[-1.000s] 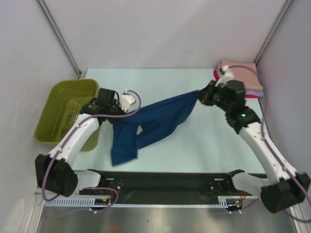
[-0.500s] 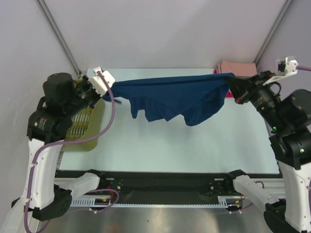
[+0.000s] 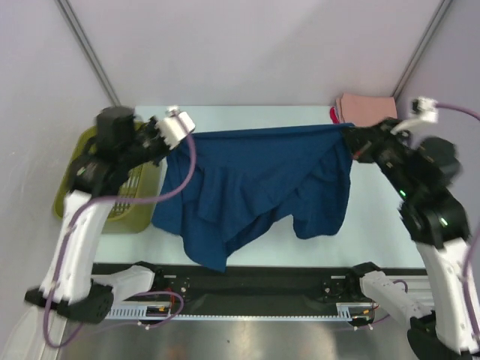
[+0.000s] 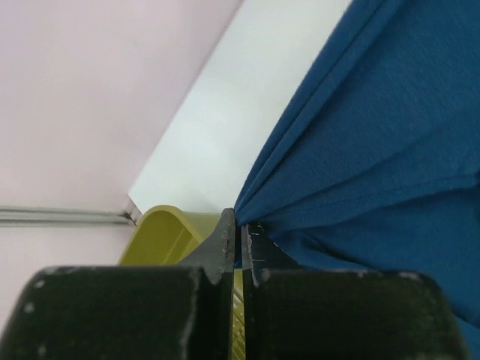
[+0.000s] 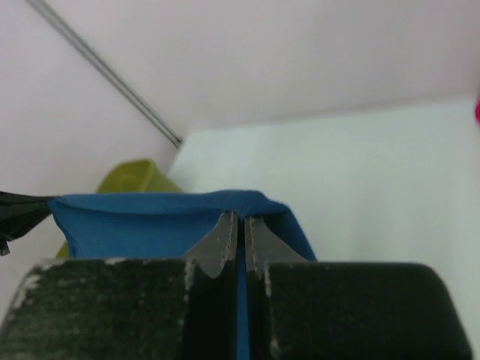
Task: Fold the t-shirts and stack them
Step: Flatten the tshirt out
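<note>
The top view shows the navy t-shirt [image 3: 262, 180] hanging spread between the two raised arms above the table [image 3: 390, 217]. The folded peach t-shirt [image 3: 366, 107] lies in the far right corner and the olive basket [image 3: 127, 214] stands at the left. Only the wrist views show the grips closely: the left gripper [image 4: 240, 225] is pressed together on a bunched corner of the cloth, and the right gripper [image 5: 240, 221] pinches a thin fold of its upper edge.

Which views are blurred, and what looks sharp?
Top view: left arm and right arm smeared by motion; navy t-shirt fairly clear. Left wrist view: its cloth sharp, left tool soft, too close. Right wrist view: hazy overall, right tool and olive basket blurred.
</note>
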